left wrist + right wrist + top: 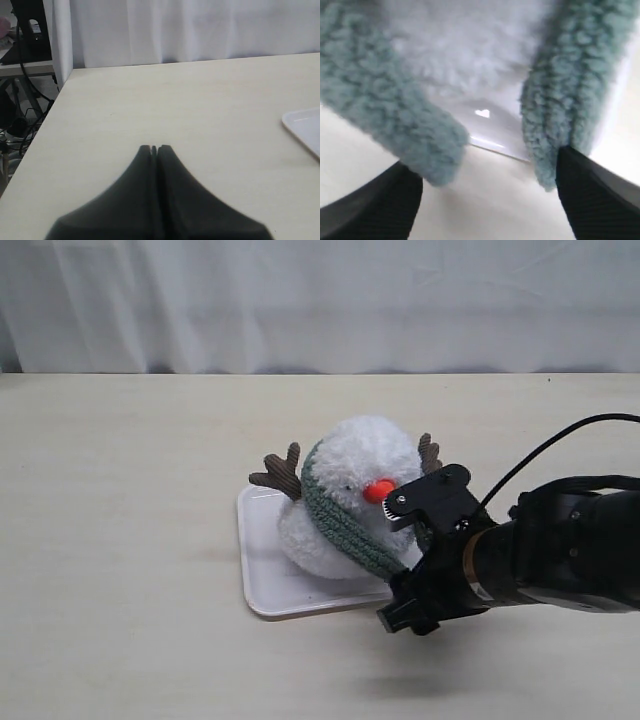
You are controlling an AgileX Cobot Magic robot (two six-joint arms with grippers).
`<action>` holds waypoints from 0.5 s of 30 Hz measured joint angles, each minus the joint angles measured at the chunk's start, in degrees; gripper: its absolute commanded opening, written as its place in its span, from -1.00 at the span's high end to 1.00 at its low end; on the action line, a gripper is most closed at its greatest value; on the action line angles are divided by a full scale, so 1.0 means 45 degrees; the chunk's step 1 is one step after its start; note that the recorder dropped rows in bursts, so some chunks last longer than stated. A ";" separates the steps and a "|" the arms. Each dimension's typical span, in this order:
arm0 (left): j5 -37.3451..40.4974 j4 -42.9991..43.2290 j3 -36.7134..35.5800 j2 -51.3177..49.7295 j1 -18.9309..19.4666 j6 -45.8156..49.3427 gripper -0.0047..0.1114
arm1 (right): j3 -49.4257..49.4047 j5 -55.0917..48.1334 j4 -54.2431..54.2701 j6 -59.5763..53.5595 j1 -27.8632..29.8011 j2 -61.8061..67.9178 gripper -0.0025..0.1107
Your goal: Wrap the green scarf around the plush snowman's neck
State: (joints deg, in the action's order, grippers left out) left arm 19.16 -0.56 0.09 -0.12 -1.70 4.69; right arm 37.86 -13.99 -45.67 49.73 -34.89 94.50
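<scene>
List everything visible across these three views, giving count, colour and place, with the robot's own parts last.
Fluffy two-ball plush snowman: one, white with orange nose and brown twig arms, on the tray.
Ribbed fuzzy knit scarf: one, muted grey-green, looped around the snowman's neck, both ends hanging at its front.
Flat rectangular tray: one, white, mid-table.
Smooth table: one, pale beige, under everything.
Fabric curtain: one, white, behind the table.
Left gripper: one, black, shut, over bare table beside the tray.
Right gripper: one, black, open, at the scarf's hanging ends.
</scene>
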 measured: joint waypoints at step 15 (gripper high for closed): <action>0.0000 0.0000 0.0000 0.0000 0.0000 0.0000 0.92 | 0.0000 -0.1430 0.0003 -0.1008 0.0000 -0.0705 -0.29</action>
State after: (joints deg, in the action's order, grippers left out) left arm 19.16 -0.56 0.09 -0.12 -1.70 4.69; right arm 37.86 -20.42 -45.65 45.19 -34.89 91.33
